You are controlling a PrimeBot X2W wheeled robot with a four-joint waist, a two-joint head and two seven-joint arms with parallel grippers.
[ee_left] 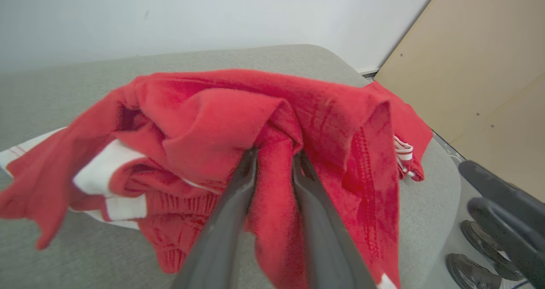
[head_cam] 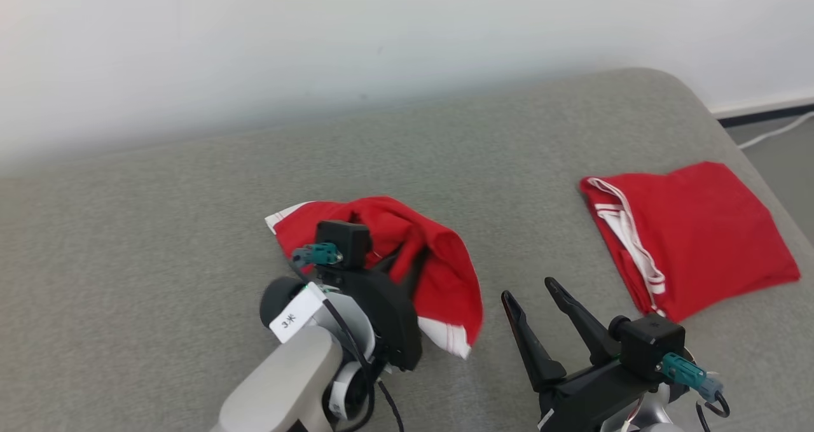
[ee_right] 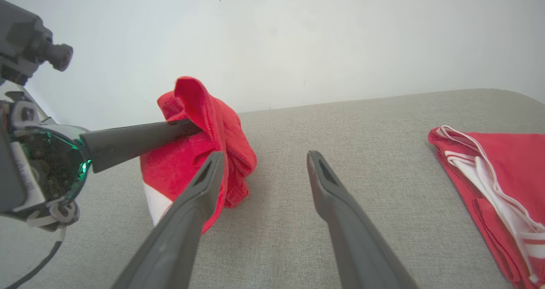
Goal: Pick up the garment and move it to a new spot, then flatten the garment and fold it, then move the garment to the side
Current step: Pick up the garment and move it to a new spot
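Near the middle of the grey worktop point(head_cam: 191, 228), the crumpled red garment point(head_cam: 439, 260) is bunched up around the left pincer point(ee_left: 274, 153). This pincer pinches a fold of it between its two nearly shut fingers. Just to the right, the right pincer point(head_cam: 528, 289) hangs wide open and holds nothing. A folded red cloth point(head_cam: 699, 235) lies well apart at the right.

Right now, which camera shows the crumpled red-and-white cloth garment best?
The left wrist view: the crumpled red-and-white cloth garment is close, a fold pinched in the left gripper's jaws. In the head view that gripper hides part; the right wrist view shows one side.
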